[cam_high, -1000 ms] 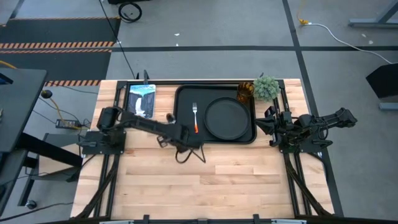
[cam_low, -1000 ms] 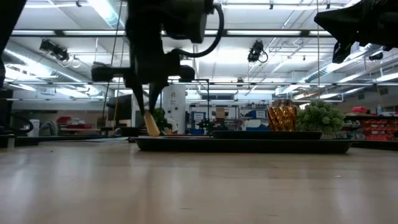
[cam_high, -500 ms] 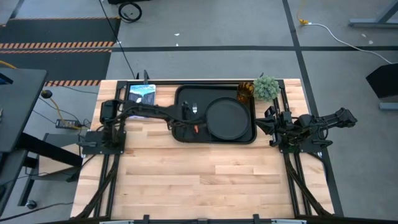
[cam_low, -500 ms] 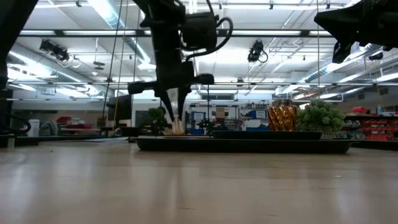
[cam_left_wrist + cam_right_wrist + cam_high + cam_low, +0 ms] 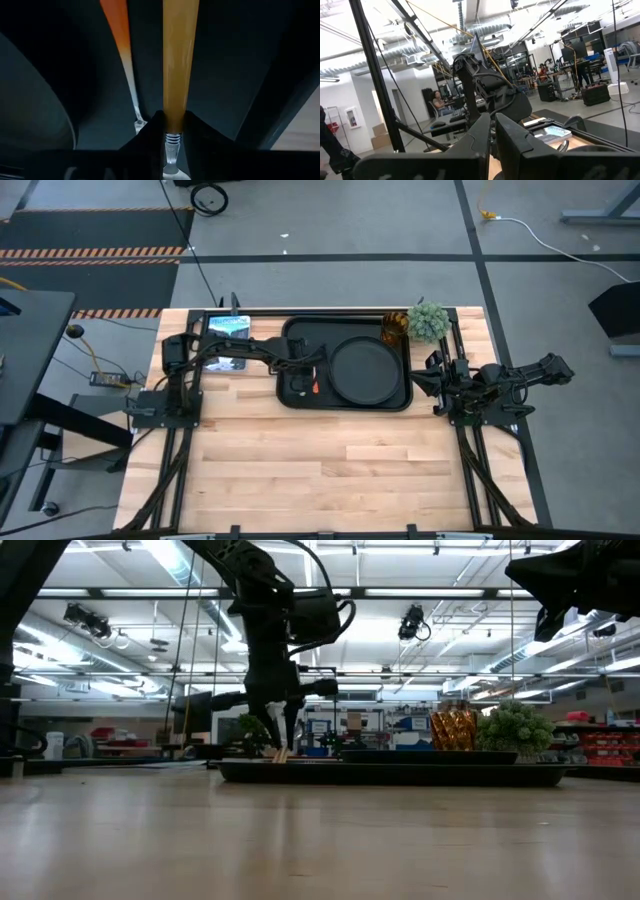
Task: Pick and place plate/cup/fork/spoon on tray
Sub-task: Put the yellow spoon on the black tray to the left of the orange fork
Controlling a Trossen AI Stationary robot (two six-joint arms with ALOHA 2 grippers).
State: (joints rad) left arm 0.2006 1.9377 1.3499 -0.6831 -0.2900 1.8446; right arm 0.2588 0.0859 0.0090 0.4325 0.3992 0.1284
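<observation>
Left gripper (image 5: 303,370) low over the left part of the black tray (image 5: 296,330), fingers (image 5: 150,131) clamped on the spoon (image 5: 178,65) near the neck, orange-yellow handle pointing away from the wrist. Fork (image 5: 122,55) lying on the tray floor just beside the held spoon, handle roughly parallel. Round black plate (image 5: 366,370) on the tray, just to the gripper's right. Amber cup (image 5: 394,328) at the tray's far right corner, beside a small green plant (image 5: 428,320). Right gripper (image 5: 492,131) parked off the tray's right side, fingers drawn together, holding nothing.
</observation>
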